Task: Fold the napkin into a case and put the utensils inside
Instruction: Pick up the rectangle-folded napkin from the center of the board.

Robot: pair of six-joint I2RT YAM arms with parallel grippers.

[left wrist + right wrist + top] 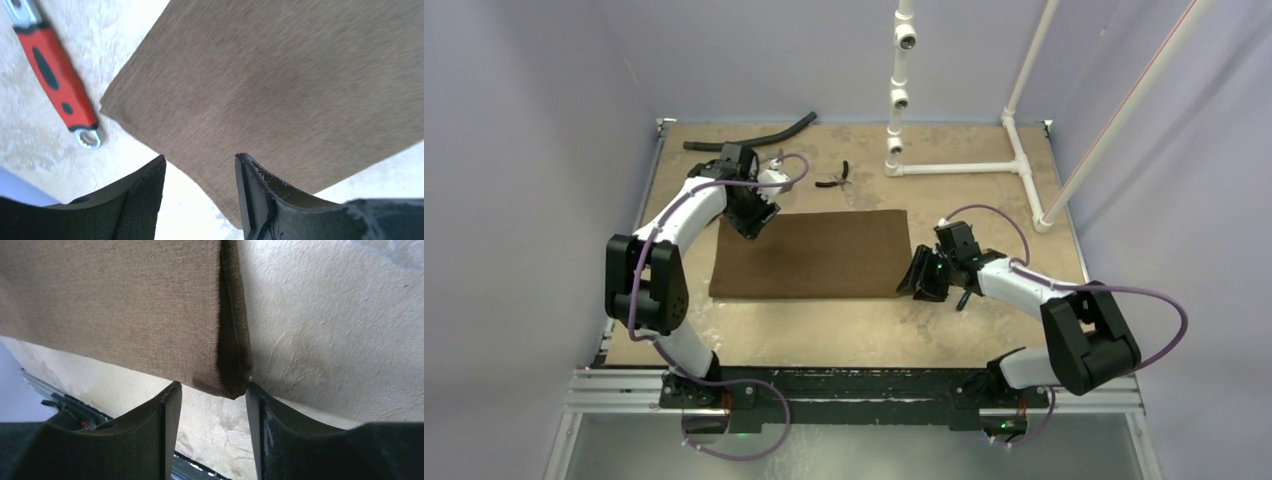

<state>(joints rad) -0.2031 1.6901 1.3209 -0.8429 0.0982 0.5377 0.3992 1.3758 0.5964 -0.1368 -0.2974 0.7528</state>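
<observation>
Found the right jaws at the napkin's (809, 255) near right corner — parted, gripping nothing, one finger (150, 440) either side of the corner tip, with bare worktop (854, 330) showing in the gap. Saw, in the right wrist view, a doubled edge along that side of the napkin, one layer over another. Noted the napkin itself lying flat as a dark-brown rectangle, longer left to right, mid-worktop between the two arms. Found the left jaws hanging over the napkin's far left corner — likewise spread wide and empty, the fingers (265, 200) straddling the cloth's edge, one over bare worktop and the other over cloth. Found those fingertips well above the cloth, not touching it. Spotted a red-handled wrench (57, 82) just off that far left corner, apart from the napkin, its ring end towards the cloth. Picked out small black pliers (834, 179) beyond the napkin's far edge, clear of it. Made out a black hose (749, 136) farther still, past the far left corner, along the worktop's back edge. Saw a white pipe frame (959, 167) beyond the napkin's far right corner, with uprights rising from it.
</observation>
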